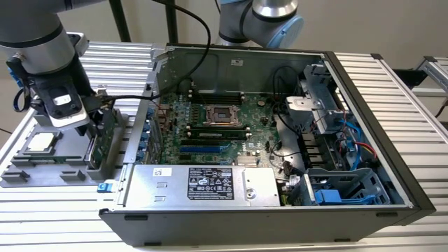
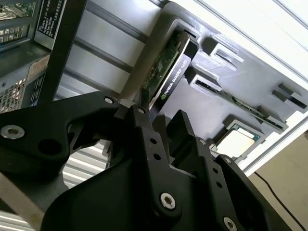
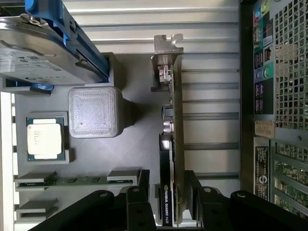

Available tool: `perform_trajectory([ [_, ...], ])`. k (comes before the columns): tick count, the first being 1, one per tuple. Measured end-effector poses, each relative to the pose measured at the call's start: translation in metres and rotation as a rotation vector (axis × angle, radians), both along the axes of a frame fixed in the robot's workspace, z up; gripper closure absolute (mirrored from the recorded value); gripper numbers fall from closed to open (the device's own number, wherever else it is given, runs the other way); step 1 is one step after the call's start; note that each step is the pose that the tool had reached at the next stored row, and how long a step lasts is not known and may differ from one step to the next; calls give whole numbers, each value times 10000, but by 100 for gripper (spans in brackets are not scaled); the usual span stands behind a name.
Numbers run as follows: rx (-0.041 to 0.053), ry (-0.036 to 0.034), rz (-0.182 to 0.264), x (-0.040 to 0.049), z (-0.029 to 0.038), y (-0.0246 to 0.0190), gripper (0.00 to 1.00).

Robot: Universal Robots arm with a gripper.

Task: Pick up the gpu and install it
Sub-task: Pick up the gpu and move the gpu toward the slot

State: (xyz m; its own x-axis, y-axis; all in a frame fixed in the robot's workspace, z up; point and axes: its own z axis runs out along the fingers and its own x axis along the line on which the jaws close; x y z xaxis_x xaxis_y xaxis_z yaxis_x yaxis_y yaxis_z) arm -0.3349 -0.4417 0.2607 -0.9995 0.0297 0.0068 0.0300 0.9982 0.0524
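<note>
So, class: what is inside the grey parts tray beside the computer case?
The gpu stands on edge in a slot, with a CPU chip, a memory stick and a hard drive. The tool covers one end of the gpu.

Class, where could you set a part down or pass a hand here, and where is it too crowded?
Free: the bare slatted table on the exterior view's right of the case, and the tray floor between the grey block and the gpu. Crowded: inside the case around the motherboard and cables, and at the gpu, where the gripper sits.
</note>
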Motion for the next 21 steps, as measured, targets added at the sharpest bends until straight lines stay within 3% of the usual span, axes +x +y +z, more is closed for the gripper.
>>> perform_trajectory([
  [21,-1,24,0,-11,-96,0,0],
])
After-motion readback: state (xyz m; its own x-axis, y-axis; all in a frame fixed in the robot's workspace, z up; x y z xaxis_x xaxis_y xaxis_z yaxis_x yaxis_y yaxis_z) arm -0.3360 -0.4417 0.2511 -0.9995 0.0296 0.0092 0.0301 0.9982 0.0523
